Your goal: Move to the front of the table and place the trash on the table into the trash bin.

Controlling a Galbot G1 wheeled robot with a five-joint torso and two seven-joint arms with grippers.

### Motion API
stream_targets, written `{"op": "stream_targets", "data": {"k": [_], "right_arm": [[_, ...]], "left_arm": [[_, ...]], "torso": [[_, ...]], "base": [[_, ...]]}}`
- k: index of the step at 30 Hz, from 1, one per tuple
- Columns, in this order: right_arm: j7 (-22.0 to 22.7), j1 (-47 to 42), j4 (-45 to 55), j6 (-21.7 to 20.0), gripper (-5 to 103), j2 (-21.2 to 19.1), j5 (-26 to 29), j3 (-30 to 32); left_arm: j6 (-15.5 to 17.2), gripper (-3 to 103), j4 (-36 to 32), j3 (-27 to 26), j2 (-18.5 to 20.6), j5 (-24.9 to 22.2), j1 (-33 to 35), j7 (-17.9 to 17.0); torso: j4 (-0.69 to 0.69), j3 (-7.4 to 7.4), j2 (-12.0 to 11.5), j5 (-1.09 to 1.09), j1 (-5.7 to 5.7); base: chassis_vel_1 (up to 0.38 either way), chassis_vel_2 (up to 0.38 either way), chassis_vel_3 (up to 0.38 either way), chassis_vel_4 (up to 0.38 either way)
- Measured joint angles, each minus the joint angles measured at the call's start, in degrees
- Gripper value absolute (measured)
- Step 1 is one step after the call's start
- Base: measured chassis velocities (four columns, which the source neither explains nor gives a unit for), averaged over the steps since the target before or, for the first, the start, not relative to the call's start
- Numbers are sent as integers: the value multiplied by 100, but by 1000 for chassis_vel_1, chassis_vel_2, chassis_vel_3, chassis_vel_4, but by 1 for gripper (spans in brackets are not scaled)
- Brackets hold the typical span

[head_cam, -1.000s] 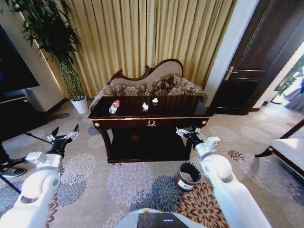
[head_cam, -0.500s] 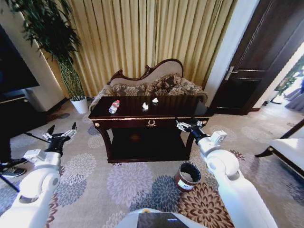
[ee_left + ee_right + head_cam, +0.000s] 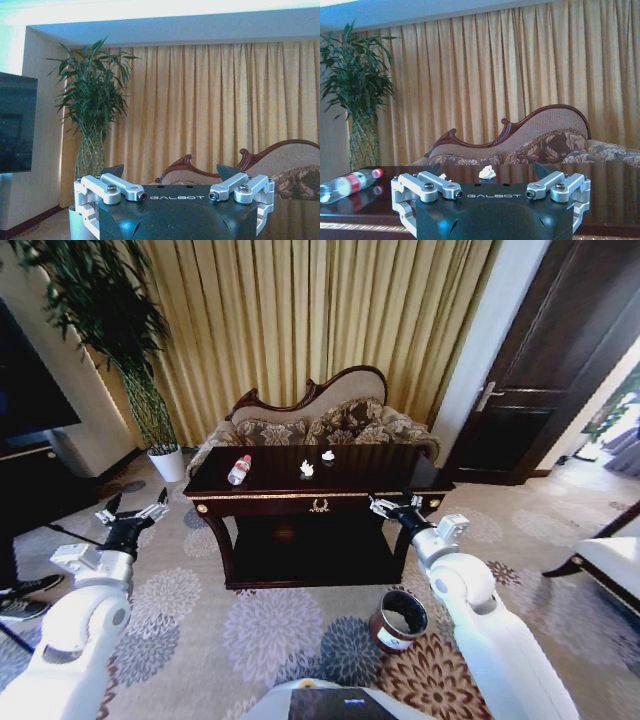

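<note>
On the table [image 3: 400, 468]: one bottle [image 3: 239, 469] near left edge, two scraps [image 3: 307, 469] mid-surface. One bin [image 3: 398, 620] on open carpet. Left gripper [image 3: 132, 514] and right gripper [image 3: 393, 503] spread, empty.

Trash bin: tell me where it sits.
The small round dark brown trash bin stands on the patterned carpet, front-right of the dark glossy wooden table.

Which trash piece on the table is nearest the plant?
The bottle, lying on its side at the table's left end; the two white scraps sit near the middle, farther from the plant.
</note>
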Motion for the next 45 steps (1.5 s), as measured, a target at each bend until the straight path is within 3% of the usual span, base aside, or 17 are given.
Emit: {"op": "stream_targets", "data": {"k": [45], "right_arm": [[0, 465, -452, 125, 100, 155, -307, -519]], "left_arm": [[-90, 100, 85, 5, -125, -2, 142, 67]], "torso": [[-1, 2, -3, 0, 5]], "base": [[-150, 151, 150, -157]]}}
